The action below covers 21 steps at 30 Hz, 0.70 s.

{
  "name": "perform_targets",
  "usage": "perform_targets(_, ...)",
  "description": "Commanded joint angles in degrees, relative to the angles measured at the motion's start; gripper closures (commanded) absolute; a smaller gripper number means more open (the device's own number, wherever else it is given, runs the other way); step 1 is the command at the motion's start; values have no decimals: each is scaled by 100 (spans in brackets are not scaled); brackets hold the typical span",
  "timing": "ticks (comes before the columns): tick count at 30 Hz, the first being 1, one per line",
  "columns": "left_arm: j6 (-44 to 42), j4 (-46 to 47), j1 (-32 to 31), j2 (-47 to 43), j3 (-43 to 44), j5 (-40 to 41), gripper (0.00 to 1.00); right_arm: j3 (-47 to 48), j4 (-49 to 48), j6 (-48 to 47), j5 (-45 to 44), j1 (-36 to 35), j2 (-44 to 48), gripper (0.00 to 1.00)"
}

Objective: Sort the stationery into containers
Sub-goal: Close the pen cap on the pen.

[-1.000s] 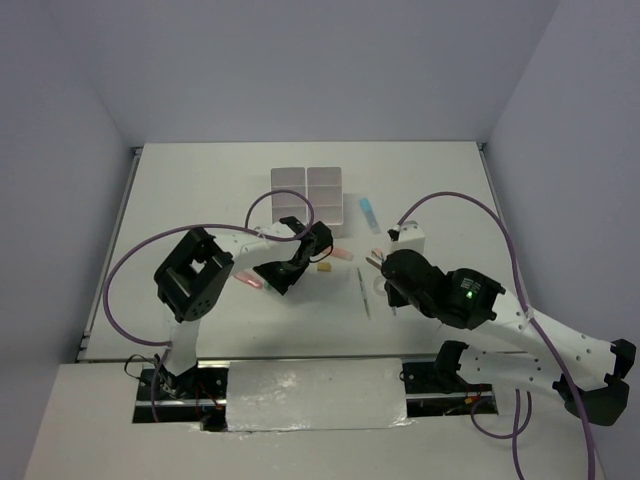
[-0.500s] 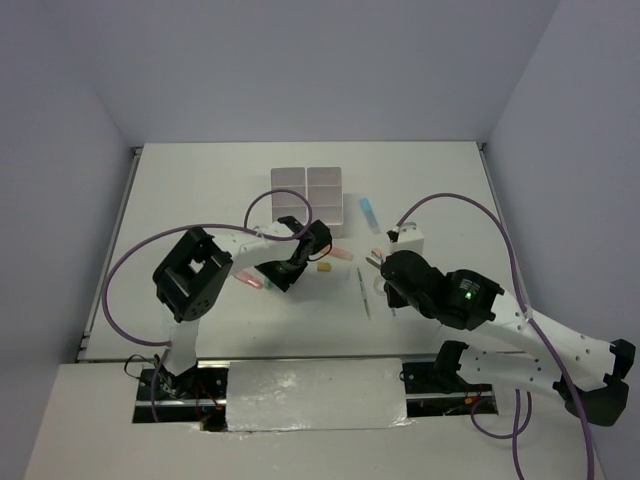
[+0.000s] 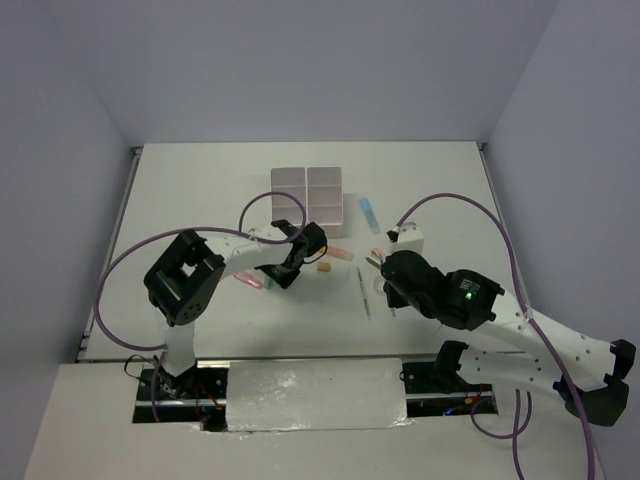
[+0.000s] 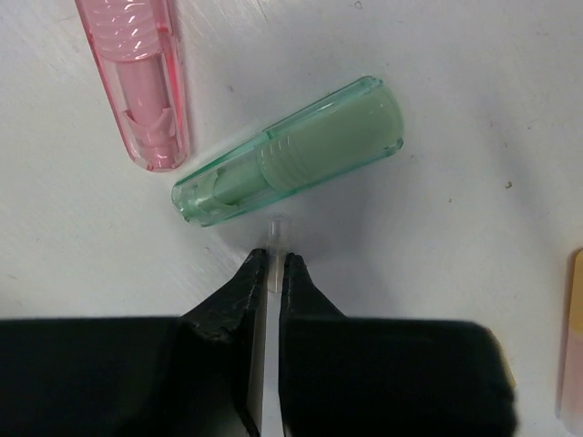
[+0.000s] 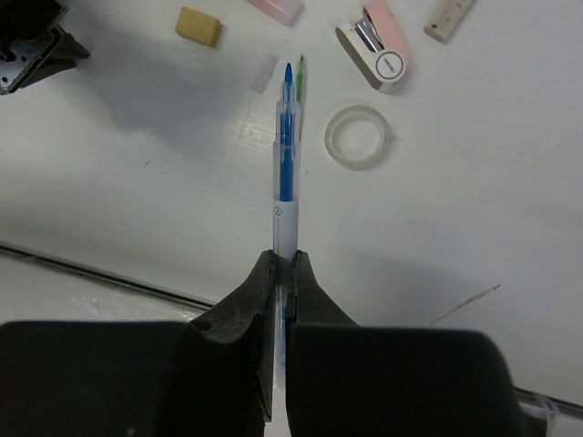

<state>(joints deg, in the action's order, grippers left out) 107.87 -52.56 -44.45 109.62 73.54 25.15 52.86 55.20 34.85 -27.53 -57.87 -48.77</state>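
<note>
My left gripper (image 4: 274, 259) (image 3: 281, 277) is down at the table, shut on a small clear piece (image 4: 276, 229) that pokes out past its tips. Just beyond lie a green marker (image 4: 291, 153) and a pink marker (image 4: 143, 82). My right gripper (image 5: 284, 264) (image 3: 378, 268) is shut on a blue pen (image 5: 285, 164) with a clear barrel, held above the table. Past the pen's tip lie a green pen (image 5: 301, 77), a clear cap (image 5: 263, 73), a tan eraser (image 5: 199, 25) and a clear tape ring (image 5: 358, 137). The white containers (image 3: 308, 192) stand further back.
A pink and white stapler-like item (image 5: 378, 45) lies beside the tape ring. A blue marker (image 3: 370, 213) rests to the right of the containers, and a pink marker (image 3: 340, 254) lies near the eraser (image 3: 324, 267). Purple cables loop over both arms.
My left gripper has closed from open onto the small clear piece, and its arm has shifted slightly left. The right arm and its pen have not moved.
</note>
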Motion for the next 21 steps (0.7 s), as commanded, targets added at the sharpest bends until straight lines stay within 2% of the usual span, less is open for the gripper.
perform_targets(1, -74, 218, 41, 226, -480, -299, 94, -4, -255, -31, 10, 21, 131, 100)
perform_targets(2, -100, 254, 33, 209, -516, -335, 100, -21, -316, -48, 54, 12, 140, 100)
perform_targets(9, -320, 509, -99, -405, -709, -169, 100, -302, -808, -197, 510, 21, 254, 100)
perform_targets(12, -486, 466, -231, -959, -648, 199, 100, -521, -1186, -277, 844, 21, 447, 100)
perform_targets(15, -758, 640, -424, -2063, -778, 769, 100, -820, -1722, -312, 1301, 21, 806, 100)
perform_targets(17, -1284, 1208, -582, -2619, -1015, 1070, 100, -1118, -2275, -338, 1679, 21, 1148, 100)
perform_targets(18, -1591, 1534, -618, -3187, -1139, 1271, 100, -1251, -2520, -347, 2046, 21, 1281, 100)
perform_targets(19, -2281, 1877, -653, -3462, -1262, 1282, 100, -1365, -2949, -330, 2180, 21, 1387, 100)
perform_targets(21, -2796, 2580, -653, -4111, -1543, 1177, 100, -1542, -3129, -216, 2252, 21, 1467, 100)
